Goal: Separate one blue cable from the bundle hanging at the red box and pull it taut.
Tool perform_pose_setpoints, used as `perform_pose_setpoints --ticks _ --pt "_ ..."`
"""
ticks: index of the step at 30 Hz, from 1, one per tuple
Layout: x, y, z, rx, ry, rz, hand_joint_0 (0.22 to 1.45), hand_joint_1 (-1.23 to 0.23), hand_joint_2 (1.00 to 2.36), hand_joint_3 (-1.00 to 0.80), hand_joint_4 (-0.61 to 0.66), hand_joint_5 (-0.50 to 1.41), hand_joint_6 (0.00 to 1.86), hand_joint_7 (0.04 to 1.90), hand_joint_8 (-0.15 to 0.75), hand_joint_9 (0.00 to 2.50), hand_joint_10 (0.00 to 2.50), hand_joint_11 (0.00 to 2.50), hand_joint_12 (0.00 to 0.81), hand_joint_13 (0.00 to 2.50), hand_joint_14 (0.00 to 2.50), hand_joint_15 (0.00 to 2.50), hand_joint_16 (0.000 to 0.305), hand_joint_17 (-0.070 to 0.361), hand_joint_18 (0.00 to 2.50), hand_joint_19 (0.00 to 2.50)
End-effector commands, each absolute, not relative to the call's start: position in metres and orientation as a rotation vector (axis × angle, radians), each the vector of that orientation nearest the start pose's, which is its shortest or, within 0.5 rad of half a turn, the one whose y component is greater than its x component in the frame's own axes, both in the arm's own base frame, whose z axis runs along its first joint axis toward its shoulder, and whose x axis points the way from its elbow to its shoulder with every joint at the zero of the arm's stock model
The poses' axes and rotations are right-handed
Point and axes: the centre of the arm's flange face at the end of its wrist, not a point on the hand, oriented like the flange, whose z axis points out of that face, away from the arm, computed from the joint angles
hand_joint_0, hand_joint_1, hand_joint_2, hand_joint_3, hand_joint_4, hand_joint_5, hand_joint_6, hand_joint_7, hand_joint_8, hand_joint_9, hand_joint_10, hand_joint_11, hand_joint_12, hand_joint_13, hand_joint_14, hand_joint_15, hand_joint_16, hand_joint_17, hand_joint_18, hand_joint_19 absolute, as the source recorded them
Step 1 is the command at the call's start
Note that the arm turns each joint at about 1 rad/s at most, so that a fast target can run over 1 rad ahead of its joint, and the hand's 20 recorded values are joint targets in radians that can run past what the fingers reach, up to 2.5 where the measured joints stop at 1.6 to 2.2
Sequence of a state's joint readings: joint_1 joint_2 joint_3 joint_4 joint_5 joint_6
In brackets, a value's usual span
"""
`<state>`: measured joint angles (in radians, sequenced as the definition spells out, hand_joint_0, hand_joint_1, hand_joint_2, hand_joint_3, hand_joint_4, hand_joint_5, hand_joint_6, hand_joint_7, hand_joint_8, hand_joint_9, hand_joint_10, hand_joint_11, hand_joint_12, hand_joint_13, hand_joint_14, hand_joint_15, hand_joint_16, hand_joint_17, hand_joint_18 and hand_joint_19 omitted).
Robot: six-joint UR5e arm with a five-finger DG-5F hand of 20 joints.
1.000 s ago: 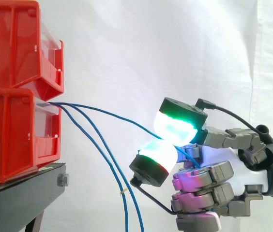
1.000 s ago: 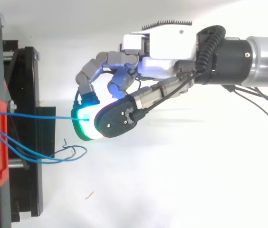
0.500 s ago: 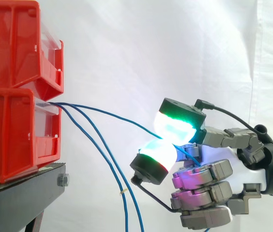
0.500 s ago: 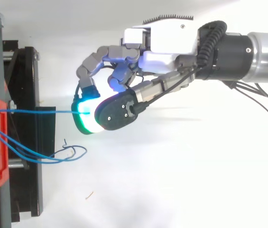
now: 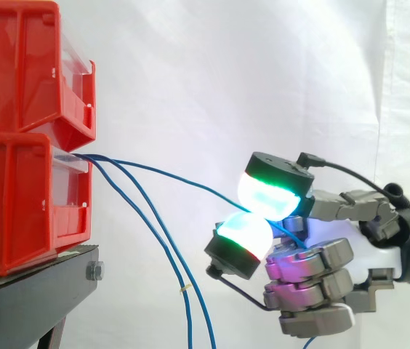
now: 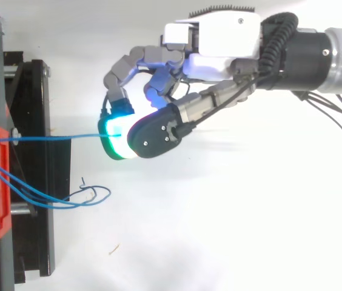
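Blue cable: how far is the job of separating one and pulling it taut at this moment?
Done: one blue cable runs from the lower red bin to the hand, apart from the other two cables, which hang down. In hand: the fingers pinch it. Left: the side view shows a slight sag, so a little more pull away from the bin seems needed.

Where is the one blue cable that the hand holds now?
In the side view the blue cable runs from the lower red bin at left, sloping down rightward into the pinch of the hand, above two hanging cables.
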<state>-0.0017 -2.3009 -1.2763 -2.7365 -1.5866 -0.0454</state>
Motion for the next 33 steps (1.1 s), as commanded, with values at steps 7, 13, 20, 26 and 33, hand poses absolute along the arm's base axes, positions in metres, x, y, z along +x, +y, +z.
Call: perform_pose_setpoints --ticks 7,13,20,26,33 --pt "0.704 -0.127 0.247 1.181 1.473 1.014 0.67 -0.75 1.01 -0.11 -0.20 -0.17 0.95 1.15 0.255 1.02 1.21 1.32 0.278 0.72 2.21 1.23 0.022 0.050 1.10 1.78" --pt "0.702 -0.123 0.251 1.193 1.474 0.996 0.67 -0.74 1.01 -0.11 -0.20 -0.17 0.95 1.13 0.261 1.02 1.21 1.32 0.277 0.72 2.21 1.21 0.022 0.050 1.10 1.78" --pt "0.706 -0.118 0.251 1.185 1.446 0.989 0.69 -0.73 1.01 -0.18 -0.20 -0.18 0.95 1.10 0.250 1.01 1.16 1.36 0.270 0.72 2.18 1.24 0.021 0.047 1.09 1.78" --pt "0.711 -0.114 0.254 1.161 1.421 1.010 0.72 -0.73 1.01 -0.34 -0.20 -0.19 0.95 1.06 0.240 0.99 1.13 1.34 0.266 0.71 2.12 1.28 0.021 0.048 1.07 1.75" --pt "0.713 -0.114 0.256 1.140 1.403 1.020 0.73 -0.75 1.01 -0.32 -0.25 -0.20 0.95 1.13 0.236 0.98 1.13 1.33 0.264 0.71 2.13 1.23 0.021 0.047 1.07 1.76"
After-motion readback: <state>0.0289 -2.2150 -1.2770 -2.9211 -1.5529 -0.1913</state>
